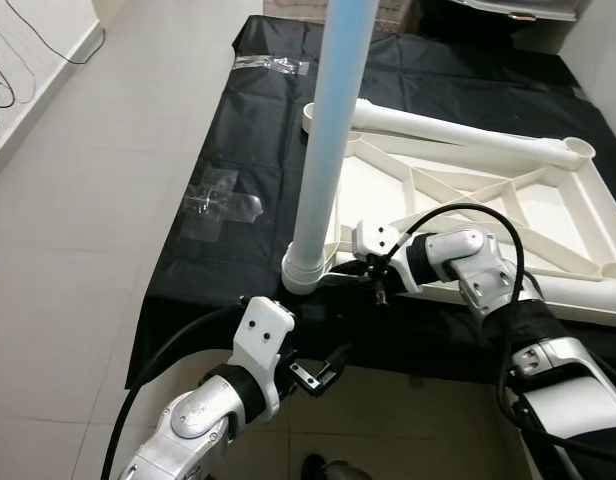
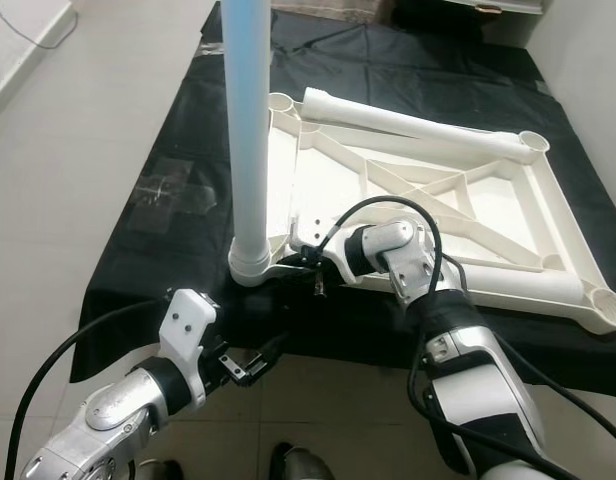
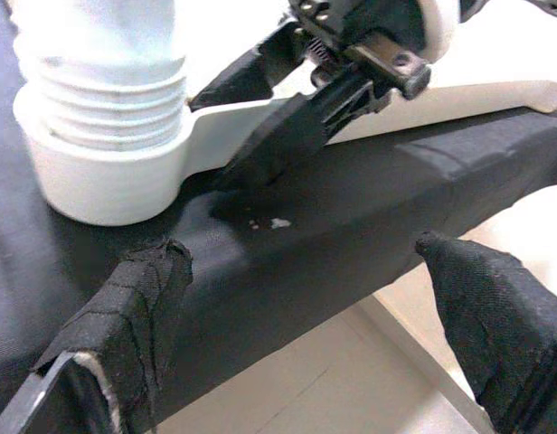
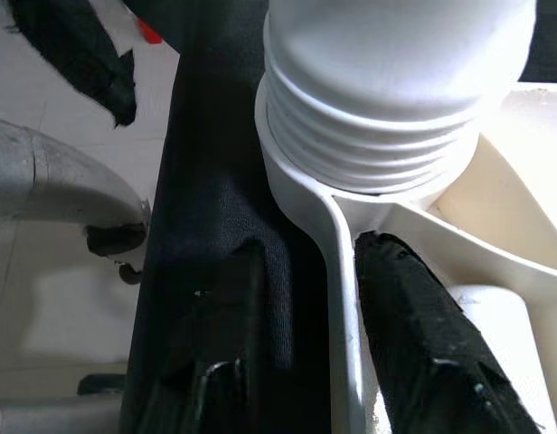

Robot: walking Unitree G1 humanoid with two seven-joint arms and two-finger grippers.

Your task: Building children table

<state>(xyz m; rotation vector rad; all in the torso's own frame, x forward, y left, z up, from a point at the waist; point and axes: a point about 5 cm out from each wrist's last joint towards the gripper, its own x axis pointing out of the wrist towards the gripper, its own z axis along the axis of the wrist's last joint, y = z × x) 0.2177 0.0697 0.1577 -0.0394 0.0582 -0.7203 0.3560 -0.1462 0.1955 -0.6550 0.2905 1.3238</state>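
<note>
Head stereo pair is aimed forward and down from above; both eyes share the upturned white plastic table frame [image 1: 468, 190] on black cloth [image 1: 238, 150]. Both wrist views are set very close, each aimed at the threaded white socket [image 3: 107, 172] from opposite sides.
</note>
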